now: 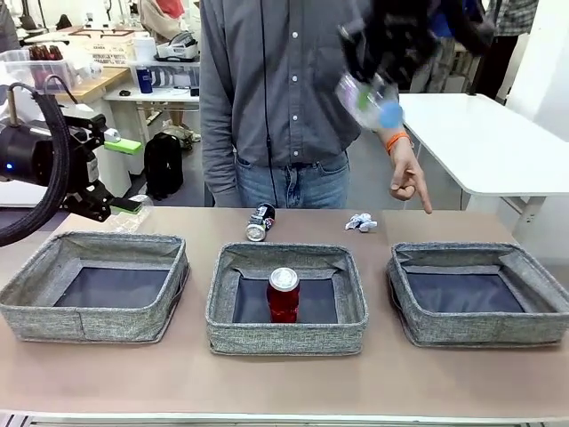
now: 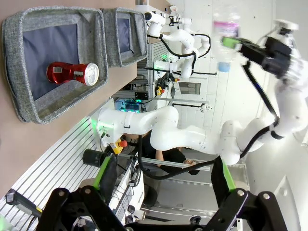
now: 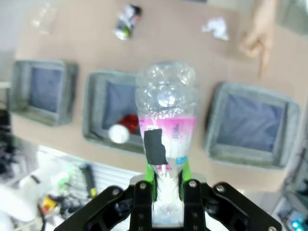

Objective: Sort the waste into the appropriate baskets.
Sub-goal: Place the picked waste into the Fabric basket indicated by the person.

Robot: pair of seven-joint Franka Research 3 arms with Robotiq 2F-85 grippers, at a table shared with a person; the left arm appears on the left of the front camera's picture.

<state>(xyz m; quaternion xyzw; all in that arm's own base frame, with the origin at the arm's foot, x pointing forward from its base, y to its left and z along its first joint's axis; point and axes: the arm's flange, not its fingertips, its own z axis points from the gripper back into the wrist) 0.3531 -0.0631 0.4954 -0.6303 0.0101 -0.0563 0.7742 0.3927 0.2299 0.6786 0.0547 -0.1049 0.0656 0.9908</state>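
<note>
High over the table, my right gripper [image 1: 378, 71] is shut on a clear plastic bottle [image 1: 369, 100] with a blue cap. In the right wrist view the bottle [image 3: 166, 110] stands between my green pads [image 3: 150, 185], above the middle basket. A red soda can [image 1: 283, 294] stands upright in the middle basket [image 1: 284, 338]. A crushed dark can [image 1: 260, 222] and a white paper wad [image 1: 360, 222] lie on the table behind the baskets. My left gripper [image 1: 102, 203] hangs open at the far left, behind the left basket [image 1: 89, 322], holding nothing. The right basket [image 1: 484, 334] holds nothing.
A person stands at the far side, one hand [image 1: 411, 182] pointing down behind the right basket. A clear plastic cup [image 3: 43, 14] lies near the table's far left corner. Bare table runs in front of the baskets.
</note>
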